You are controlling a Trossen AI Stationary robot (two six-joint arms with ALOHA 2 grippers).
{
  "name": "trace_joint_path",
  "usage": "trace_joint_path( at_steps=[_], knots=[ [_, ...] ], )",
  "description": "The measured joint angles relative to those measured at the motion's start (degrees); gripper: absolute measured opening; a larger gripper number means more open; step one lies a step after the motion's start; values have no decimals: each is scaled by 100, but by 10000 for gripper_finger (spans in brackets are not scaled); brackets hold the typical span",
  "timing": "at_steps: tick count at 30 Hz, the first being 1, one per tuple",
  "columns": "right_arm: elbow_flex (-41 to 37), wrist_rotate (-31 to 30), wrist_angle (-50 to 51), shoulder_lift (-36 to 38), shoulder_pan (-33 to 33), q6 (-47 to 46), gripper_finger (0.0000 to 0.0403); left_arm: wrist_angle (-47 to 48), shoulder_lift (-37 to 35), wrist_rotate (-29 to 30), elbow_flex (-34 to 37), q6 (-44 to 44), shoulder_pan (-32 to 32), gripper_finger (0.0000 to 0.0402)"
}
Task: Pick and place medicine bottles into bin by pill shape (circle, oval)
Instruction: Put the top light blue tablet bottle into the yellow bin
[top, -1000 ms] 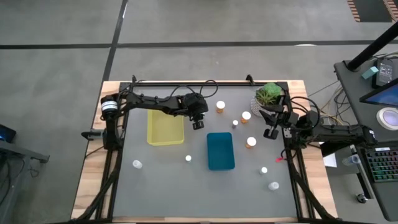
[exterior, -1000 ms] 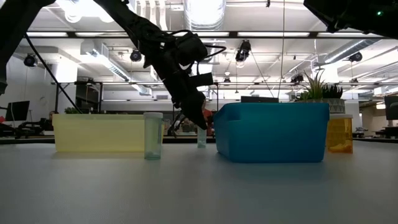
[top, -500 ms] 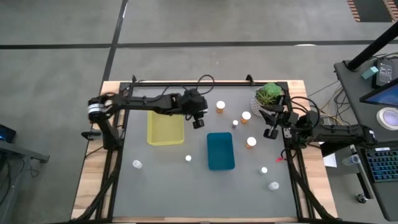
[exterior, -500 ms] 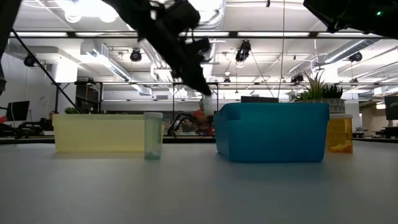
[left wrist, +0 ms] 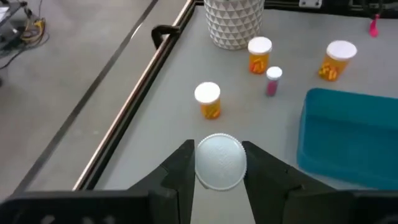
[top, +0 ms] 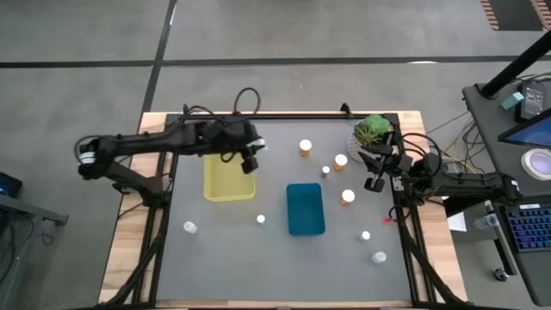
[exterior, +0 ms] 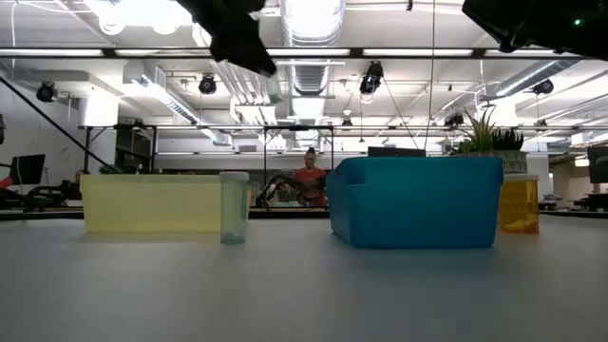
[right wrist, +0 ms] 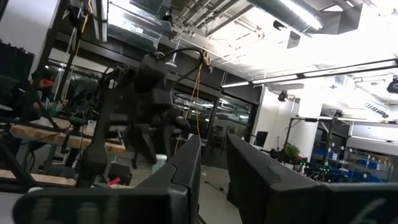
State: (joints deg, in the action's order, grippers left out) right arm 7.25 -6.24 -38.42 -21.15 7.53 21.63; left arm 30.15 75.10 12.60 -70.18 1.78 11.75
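My left gripper (top: pixel 251 159) is high over the far right corner of the yellow bin (top: pixel 229 176) and is shut on a small bottle with a round white cap (left wrist: pixel 219 160). In the low view it shows near the top (exterior: pixel 249 52). The teal bin (top: pixel 305 208) lies to its right. Orange bottles (top: pixel 305 147) (top: pixel 341 161) (top: pixel 347 197) and small white ones (top: pixel 261 219) (top: pixel 189 226) stand upright on the mat. My right gripper (top: pixel 374 183) waits by the table's right edge, open by a narrow gap and empty. My left gripper pinches the bottle between its two fingers, one on each side of the white cap (left wrist: pixel 219 180). The fingers come from above, slanting toward the table's right. The cap faces the wrist camera. The bottle is lifted clear of the table and the bins.
A potted green plant (top: pixel 373 132) in a white pot (left wrist: pixel 233 22) stands at the far right. More small bottles stand near the right front (top: pixel 366 234) (top: pixel 379 257). A clear bottle (exterior: pixel 234 206) stands in front of the yellow bin in the low view.
My left gripper has gone up and toward the table's left with the bottle. It has moved from beside the teal bin's far end to above the yellow bin's far right corner. The bottle has been lifted well clear of the table.
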Motion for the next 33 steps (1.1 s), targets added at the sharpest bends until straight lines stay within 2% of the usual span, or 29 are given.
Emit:
trace_joint_path(
  at_steps=[9, 18, 33],
  knots=[
    [0, -33, 10, -1, 0, 8, 68, 830, -567, 409, 30, -462, 13, 100],
    [0, -42, 31, -2, 0, 26, 68, 1666, -591, 868, 43, -944, 17, 102],
    [0, -45, 42, -2, 0, 41, 68, 1693, -591, 897, 350, -1199, 17, 102]
  ],
)
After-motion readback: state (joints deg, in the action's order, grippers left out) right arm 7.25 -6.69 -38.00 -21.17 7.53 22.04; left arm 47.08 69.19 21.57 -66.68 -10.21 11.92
